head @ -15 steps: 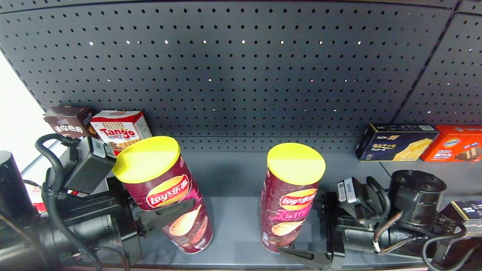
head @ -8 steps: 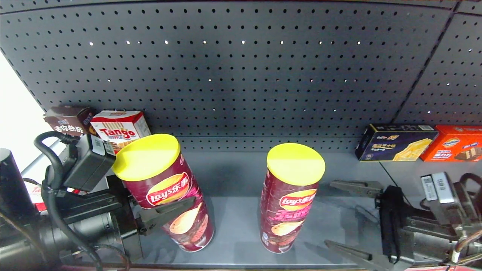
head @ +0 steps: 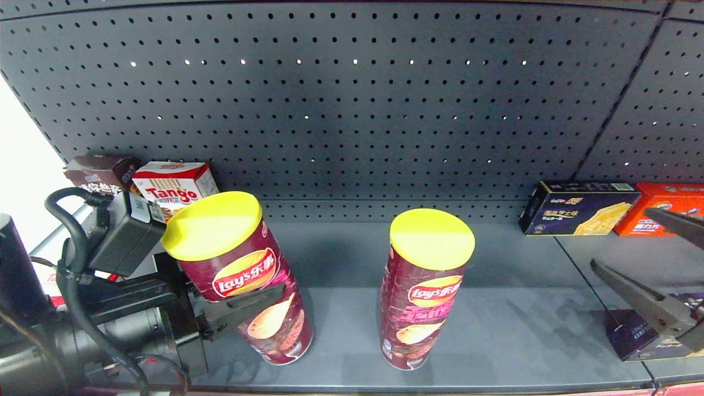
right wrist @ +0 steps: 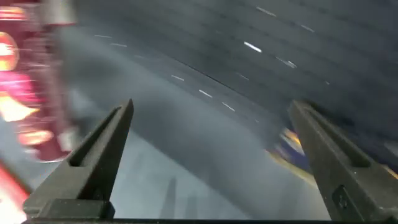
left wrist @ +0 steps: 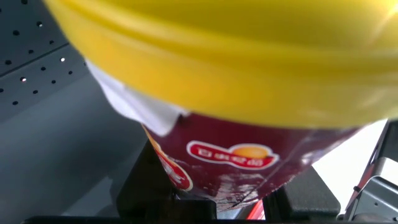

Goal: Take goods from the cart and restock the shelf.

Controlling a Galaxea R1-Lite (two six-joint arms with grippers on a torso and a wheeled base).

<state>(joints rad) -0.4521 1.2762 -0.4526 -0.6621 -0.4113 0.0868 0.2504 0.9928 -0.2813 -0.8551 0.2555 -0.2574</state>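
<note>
The grey shelf [head: 341, 258] spanned the head view. At 8 o'clock a tilted chip can [head: 236, 275] sat low on it, pinched in the left gripper [head: 247, 305]. A second can [head: 423, 286] stood upright at 6 o'clock. At 4 o'clock the right gripper [head: 621, 239] hung with its jaws spread wide, holding nothing.

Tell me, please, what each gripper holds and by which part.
The left gripper clamps the left can around mid-body. The right gripper is open, holding nothing.

Dark grey perforated back wall [head: 352, 110], bright white glare [head: 22, 165] at left.
</note>
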